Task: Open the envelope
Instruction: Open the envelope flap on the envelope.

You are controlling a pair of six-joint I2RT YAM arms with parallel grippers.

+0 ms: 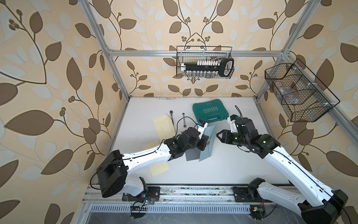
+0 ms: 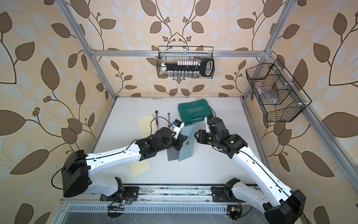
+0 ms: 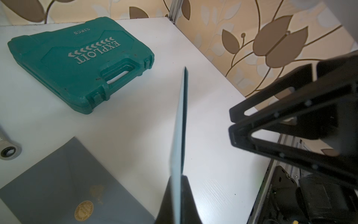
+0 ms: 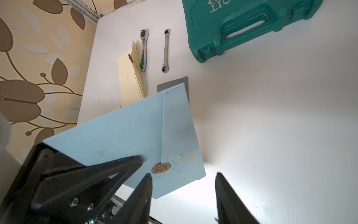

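Observation:
My left gripper [image 1: 203, 143] is shut on a light-blue envelope [image 1: 211, 135], holding it up on edge above the table. In the left wrist view the envelope [image 3: 180, 135] shows edge-on between the shut fingers [image 3: 188, 194]. Its triangular flap lies down against the body, with a round gold seal [image 4: 161, 168] at its tip. My right gripper [image 1: 218, 135] is open, facing the flap side close to the seal. Nothing is held between its fingers [image 4: 222, 192]. In the right wrist view the left gripper's fingers [image 4: 133, 160] pinch the envelope next to the seal.
A grey envelope [image 1: 190, 155] with a gold seal lies flat under the blue one. Two cream envelopes [image 1: 163, 126] [image 1: 158, 168] lie to the left. A ratchet [image 1: 171, 114], a wrench [image 1: 184, 120] and a green tool case [image 1: 210, 112] sit behind. Wire baskets [image 1: 205, 62] [image 1: 298, 93] hang on the frame.

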